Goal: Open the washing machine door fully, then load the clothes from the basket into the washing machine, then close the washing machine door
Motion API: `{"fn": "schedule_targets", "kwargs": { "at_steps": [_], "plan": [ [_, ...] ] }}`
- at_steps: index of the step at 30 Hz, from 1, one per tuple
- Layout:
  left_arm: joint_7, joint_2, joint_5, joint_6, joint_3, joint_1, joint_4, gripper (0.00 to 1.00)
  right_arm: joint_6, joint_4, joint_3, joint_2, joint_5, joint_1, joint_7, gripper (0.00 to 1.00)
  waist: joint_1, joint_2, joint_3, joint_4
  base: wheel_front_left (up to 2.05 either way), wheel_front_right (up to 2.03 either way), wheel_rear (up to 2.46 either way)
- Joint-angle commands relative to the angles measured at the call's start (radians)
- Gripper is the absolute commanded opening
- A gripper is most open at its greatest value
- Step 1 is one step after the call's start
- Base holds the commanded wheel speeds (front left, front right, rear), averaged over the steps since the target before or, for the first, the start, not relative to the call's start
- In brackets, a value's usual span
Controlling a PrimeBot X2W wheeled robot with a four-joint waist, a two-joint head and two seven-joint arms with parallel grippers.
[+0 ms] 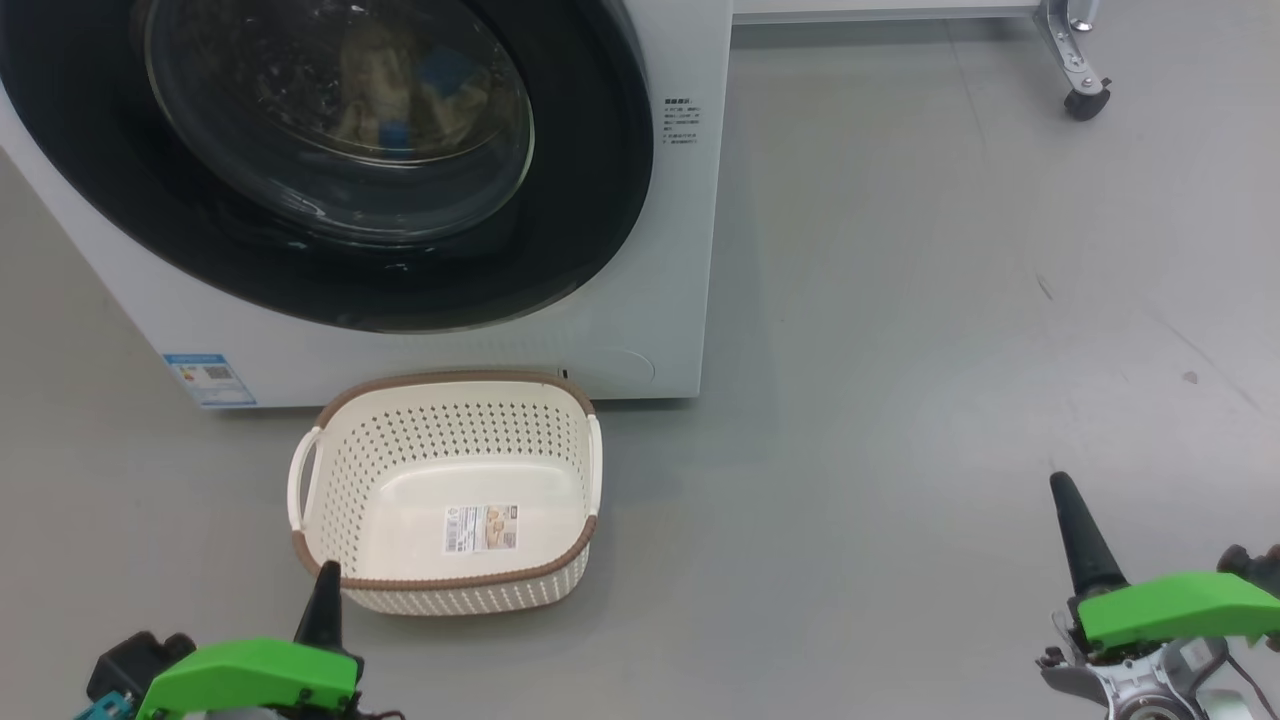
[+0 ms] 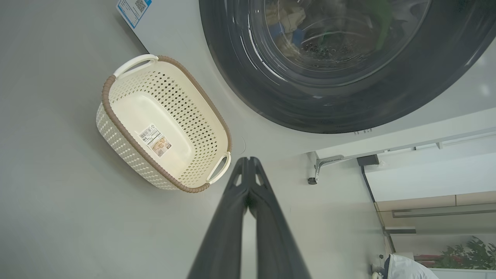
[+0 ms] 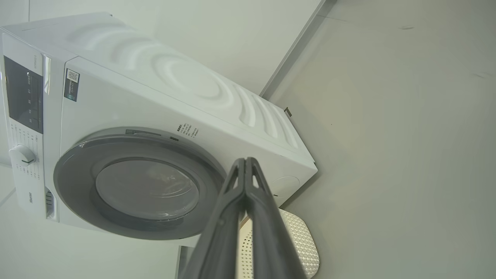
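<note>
left jaws together, low by basket (image 1: 460, 596) | right jaws together, low, well apart

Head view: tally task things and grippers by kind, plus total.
washing machine: 1
washing machine door: 1, closed
basket: 1, empty
grippers: 2, left gripper and right gripper, both shut
clothes: heap seen through the door, pieces not countable
Total: 5, clothes left out
</note>
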Motion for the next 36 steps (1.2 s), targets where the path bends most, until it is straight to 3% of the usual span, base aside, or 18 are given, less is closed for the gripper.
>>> {"fn": "schedule_targets", "kwargs": {
  "at_steps": [1, 36],
  "plan": [
    [0.007, 0.007, -0.027, -0.012, 0.038, -0.045, -0.028, 0.00, 0.002, -0.025, 0.004, -0.025, 0.033, -0.064, 0.007, 0.00, 0.0000, 0.0000, -0.001, 0.001, 0.00, 0.00, 0.00],
    [0.111, -0.005, -0.409, -0.073, 0.172, -0.052, -0.013, 0.00, 0.003, 0.049, -0.034, -0.025, 0.454, -0.119, 0.086, 0.00, -0.0001, 0.0000, -0.019, 0.019, 0.00, 0.00, 0.00]
  ]
}}
